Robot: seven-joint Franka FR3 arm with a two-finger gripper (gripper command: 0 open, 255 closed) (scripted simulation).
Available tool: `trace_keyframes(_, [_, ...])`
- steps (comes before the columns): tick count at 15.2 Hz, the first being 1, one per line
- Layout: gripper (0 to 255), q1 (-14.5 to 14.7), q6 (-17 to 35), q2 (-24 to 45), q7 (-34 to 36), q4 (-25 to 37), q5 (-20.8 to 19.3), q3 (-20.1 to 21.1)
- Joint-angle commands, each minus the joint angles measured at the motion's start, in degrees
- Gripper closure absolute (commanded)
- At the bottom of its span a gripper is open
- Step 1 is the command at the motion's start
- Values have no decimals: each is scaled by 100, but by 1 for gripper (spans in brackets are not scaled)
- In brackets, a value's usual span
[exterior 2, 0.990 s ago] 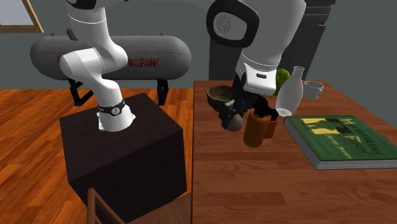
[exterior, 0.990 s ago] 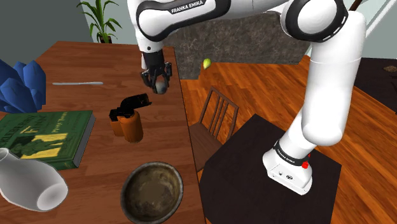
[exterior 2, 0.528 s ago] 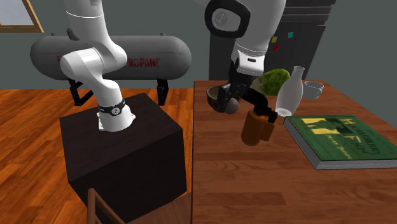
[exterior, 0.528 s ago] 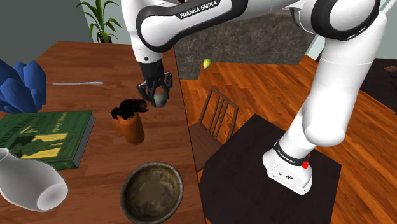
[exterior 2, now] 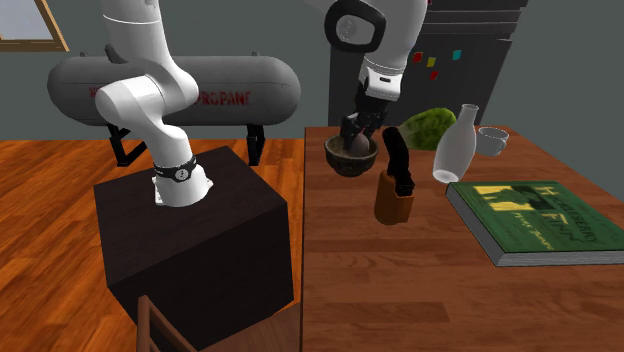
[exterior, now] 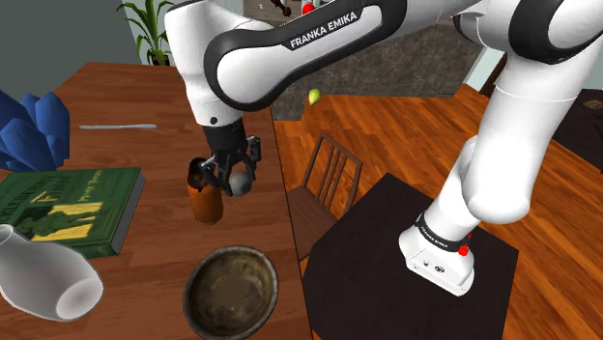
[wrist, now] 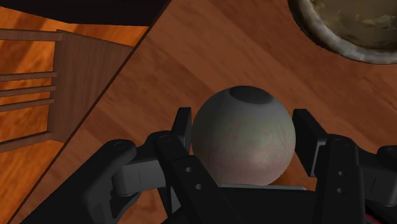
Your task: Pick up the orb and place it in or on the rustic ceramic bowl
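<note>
- At the shoulder view's left, the white vase (exterior: 43, 278) and the green book (exterior: 68, 208) are lying on the table (exterior: 145, 97), well apart from the work.
- Next, the brown pot (exterior: 204, 204) is standing just beside the gripper (exterior: 236, 180). I cannot tell whether they are touching, so you are working with little room on that side.
- The bowl (exterior: 232, 250) is sitting mouth up, nearer the camera than the gripper.
- The orb (wrist: 243, 135) is hanging in the air above the table, near its edge, clamped between the two fingers (wrist: 182, 130) — one pressing on each side of its widest girth.
- Handling, as a judgement: the orb is looking smooth, hard and fully round, so it is likely to slip if you are gripping off-centre. The equator is the place to hold, as now. Its weight cannot be told.
- In the wrist view the bowl is lying beyond the fingertips and off to one side, so the orb is not yet over it.
- You are best lowering close into the bowl before opening — a hard ball may bounce out or chip a ceramic wall.
- At the right, the chair (exterior: 324, 174) is standing past the table edge, where a dropped orb could roll off.
</note>
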Motion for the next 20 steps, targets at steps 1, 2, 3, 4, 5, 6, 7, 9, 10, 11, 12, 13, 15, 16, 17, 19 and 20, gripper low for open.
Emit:
trace_keyframes(1, [255, 134, 51, -56, 228, -86, 50, 102])
trace_keyframes(2, [255, 206, 74, -75, 346, -116, 73, 157])
trace_keyframes(3, [255, 280, 97, -88, 465, -141, 93, 211])
trace_keyframes(4, [255, 354, 119, -95, 586, -158, 111, 265])
trace_keyframes(5, [255, 431, 139, -97, 708, -169, 126, 319])
trace_keyframes(6, [255, 508, 158, -93, 833, -173, 138, 372])
trace_keyframes(7, [255, 587, 176, -84, 960, -170, 148, 425])
trace_keyframes(9, [255, 748, 209, -49, 1219, -145, 157, 530])
trace_keyframes(10, [255, 832, 223, -23, 1351, -123, 156, 580])
trace_keyframes(11, [255, 917, 237, 9, 1484, -94, 152, 630])
trace_keyframes(12, [255, 1004, 248, 47, 1620, -58, 144, 679])
trace_keyframes(13, [255, 1092, 259, 90, 1757, -15, 131, 726])
trace_keyframes(15, [255, 1184, 336, 167, 1889, -12, 101, 763])
trace_keyframes(16, [255, 1190, 406, 199, 1892, -53, 85, 758])
trace_keyframes(17, [255, 1195, 475, 232, 1896, -93, 69, 753])
trace_keyframes(19, [255, 1208, 612, 301, 1904, -169, 34, 741])
trace_keyframes(20, [255, 1215, 680, 338, 1908, -205, 15, 734])
